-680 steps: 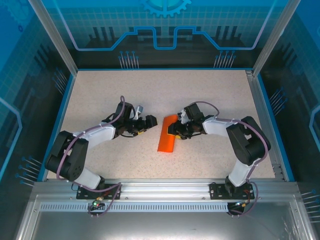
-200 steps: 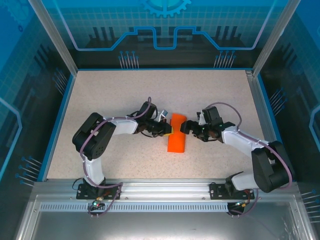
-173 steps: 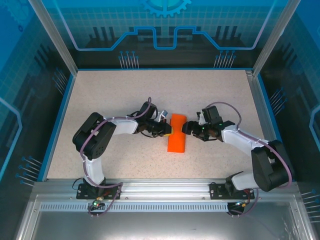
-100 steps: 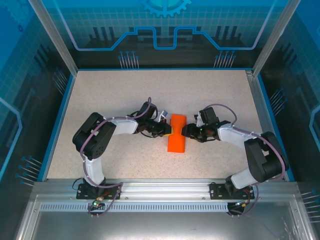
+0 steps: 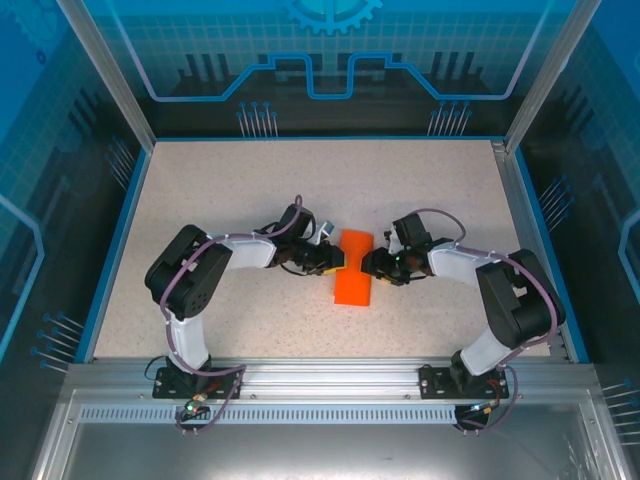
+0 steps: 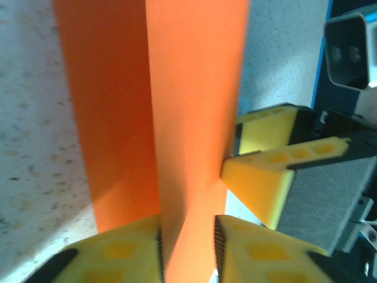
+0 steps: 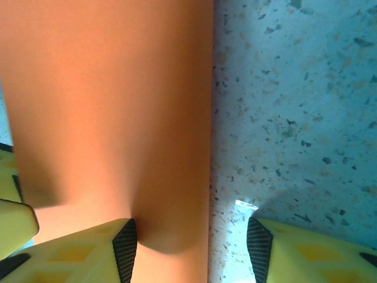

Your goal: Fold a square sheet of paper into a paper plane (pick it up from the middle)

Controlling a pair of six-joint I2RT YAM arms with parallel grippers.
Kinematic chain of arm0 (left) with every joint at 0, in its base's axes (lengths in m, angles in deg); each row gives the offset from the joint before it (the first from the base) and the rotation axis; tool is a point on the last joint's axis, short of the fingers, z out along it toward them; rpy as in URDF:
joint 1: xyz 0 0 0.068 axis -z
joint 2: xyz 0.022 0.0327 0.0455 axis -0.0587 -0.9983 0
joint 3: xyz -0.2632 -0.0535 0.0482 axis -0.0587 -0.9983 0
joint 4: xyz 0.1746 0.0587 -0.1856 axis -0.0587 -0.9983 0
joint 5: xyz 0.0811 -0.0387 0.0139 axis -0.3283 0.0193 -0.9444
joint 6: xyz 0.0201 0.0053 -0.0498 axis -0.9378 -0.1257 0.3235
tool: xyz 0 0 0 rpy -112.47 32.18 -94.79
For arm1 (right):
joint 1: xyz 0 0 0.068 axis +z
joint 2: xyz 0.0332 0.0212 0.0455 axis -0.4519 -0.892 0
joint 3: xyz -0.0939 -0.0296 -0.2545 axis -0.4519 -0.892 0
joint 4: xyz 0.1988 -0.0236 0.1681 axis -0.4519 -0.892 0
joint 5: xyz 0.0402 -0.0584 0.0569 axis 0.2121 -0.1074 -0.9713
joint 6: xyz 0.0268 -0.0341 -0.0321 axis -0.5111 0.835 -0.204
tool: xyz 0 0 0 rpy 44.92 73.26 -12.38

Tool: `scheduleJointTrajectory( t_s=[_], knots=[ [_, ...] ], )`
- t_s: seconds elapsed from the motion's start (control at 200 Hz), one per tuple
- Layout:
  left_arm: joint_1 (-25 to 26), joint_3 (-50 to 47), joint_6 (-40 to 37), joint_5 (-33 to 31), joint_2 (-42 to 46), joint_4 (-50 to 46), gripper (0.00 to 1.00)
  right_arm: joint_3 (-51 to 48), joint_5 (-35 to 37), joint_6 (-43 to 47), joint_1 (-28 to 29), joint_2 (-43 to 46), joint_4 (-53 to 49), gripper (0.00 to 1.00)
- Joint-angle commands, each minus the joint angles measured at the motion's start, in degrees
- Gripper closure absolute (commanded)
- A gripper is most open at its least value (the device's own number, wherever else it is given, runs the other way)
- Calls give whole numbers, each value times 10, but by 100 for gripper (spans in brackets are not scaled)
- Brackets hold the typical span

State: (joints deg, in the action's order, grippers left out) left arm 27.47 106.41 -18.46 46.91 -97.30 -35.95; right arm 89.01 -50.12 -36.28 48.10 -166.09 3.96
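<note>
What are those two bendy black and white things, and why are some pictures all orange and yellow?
Those are two robot arms, a left arm and a right arm, bolted to the near edge of a speckled table. The wide picture comes from a camera up above. The other two come from small cameras on the arms' wrists, so close that the orange paper looks huge. The yellow blocks are fingers, two on each arm's claw. The paper is folded into a long strip on the table. The left gripper has its fingers a little apart, with a raised fold of paper between them. The right gripper is open at the paper's edge, with bare table showing between its fingers.
</note>
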Motion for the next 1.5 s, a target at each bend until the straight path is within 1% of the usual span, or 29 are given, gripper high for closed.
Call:
scheduleJointTrajectory(
  t_s=[0.0, 0.08, 0.115, 0.155, 0.24, 0.32, 0.565, 0.655, 0.845, 1.01, 1.18, 1.495],
  knots=[
    [3, 1, -8, -71, 39, -57, 58, 19, 37, 2, 11, -16, -35, 43],
    [3, -4, -12, -124, 67, -88, 56, 32, 48, 11, 18, -26, -53, 42],
    [3, -10, -9, -146, 82, -96, 51, 41, 51, 15, 22, -32, -64, 42],
    [1, -16, -7, -168, 97, -104, 51, 51, 60, 18, 26, -39, -78, 41],
    [1, -26, -6, -201, 123, -117, 50, 72, 80, 27, 34, -50, -113, 41],
    [1, -28, -6, -218, 138, -132, 49, 76, 92, 25, 38, -50, -135, 41],
    [-1, -35, -3, -218, 141, -126, 48, 106, 114, 25, 35, -34, -176, 40],
    [-1, -35, -4, -214, 140, -122, 48, 102, 105, 31, 35, -32, -170, 39],
    [-1, -32, -8, -210, 137, -123, 48, 125, 92, 58, 35, -57, -195, 38],
    [-1, -31, -9, -209, 134, -126, 48, 128, 105, 46, 35, -61, -198, 37],
    [-1, -33, -10, -208, 133, -127, 48, 132, 93, 51, 37, -76, -193, 37],
    [-1, -29, -15, -208, 129, -133, 48, 150, 99, 55, 39, -104, -206, 35]
  ],
)
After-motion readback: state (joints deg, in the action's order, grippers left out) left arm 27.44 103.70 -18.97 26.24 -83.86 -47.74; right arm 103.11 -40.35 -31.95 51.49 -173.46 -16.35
